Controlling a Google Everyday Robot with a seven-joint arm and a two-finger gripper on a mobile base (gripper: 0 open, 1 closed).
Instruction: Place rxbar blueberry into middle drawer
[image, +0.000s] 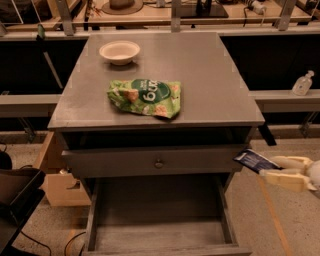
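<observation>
Occlusions and cut-offs.
The gripper (274, 171), below the counter (210, 75) front right corner, runs off the right picture edge and covers one end of the rxbar blueberry (252, 160), whose markings are unreadable. The middle drawer (160, 236) is cropped at its front, and its back is hidden under the drawer front (125, 161).

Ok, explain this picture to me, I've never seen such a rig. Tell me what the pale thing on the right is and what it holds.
It is one view, looking down at a grey cabinet from the front. The pale thing at the right edge is the robot's gripper, two fingers at the end of its arm. It is shut on the rxbar blueberry, a small dark snack bar, beside the cabinet. On top of the cabinet lie a green chip bag and a white bowl. Below, the middle drawer stands pulled open.
</observation>
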